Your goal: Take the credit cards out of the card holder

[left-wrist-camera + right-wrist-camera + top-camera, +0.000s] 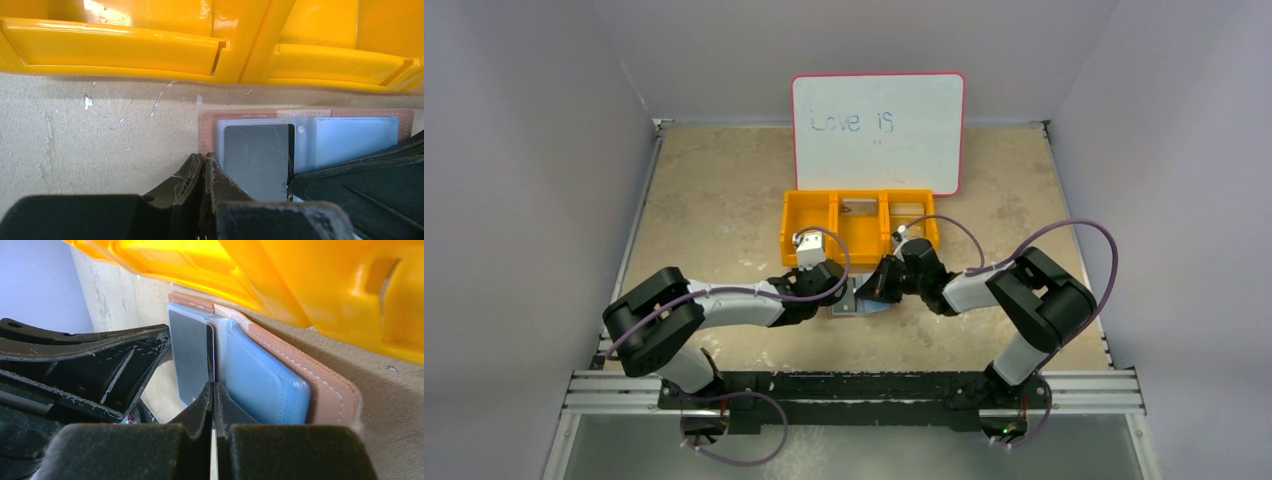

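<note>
Holder (857,303) open flat on table (724,220), just at 6 o'clock of tray (235,60), long axis 9 to 3. Grey card (257,160) in the 9 o'clock pocket, one edge by the spine. Left gripper (202,167) closed tight, seemingly pinching holder's 9 o'clock edge. Right gripper (214,395) closed tight too, reaching in from 3 o'clock over the pale blue pocket and apparently nipping card's 3 o'clock edge. Nearer to card: right. Likely call: draw card toward 3 o'clock along that axis, with left anchoring at 9. Other cards not made out.
</note>
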Controlling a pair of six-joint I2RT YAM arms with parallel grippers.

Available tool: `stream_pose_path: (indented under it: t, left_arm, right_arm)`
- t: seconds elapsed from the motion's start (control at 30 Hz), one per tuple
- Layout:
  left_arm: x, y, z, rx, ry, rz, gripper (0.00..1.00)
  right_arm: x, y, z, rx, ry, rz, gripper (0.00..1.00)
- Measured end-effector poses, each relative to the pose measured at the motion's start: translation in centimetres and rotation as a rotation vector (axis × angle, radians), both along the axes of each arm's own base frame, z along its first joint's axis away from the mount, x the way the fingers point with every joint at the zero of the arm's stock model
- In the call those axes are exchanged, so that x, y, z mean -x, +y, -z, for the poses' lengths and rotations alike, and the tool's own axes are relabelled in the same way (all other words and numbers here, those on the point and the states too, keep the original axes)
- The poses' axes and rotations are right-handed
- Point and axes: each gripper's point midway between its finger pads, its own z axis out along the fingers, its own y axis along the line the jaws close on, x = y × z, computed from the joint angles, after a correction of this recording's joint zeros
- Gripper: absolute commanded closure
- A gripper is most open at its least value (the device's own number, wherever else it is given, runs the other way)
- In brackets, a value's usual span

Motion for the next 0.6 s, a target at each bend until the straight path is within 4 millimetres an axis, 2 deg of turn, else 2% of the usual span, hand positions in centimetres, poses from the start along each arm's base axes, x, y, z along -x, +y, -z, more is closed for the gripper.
stream_pose_path:
  t: [0.37, 0.6]
  left_arm:
    - [0.4, 0.5, -0.1, 0.003, -0.003, -0.024, 1.00]
    - [0.5, 0.7, -0.1, 0.004, -0.001, -0.034, 1.00]
  right_arm:
    - [-0.2, -1.2, -0.8, 0.033, -0.023, 0.047, 1.00]
    - [0.1, -2.7, 0.3, 0.053, 0.004, 0.073, 1.00]
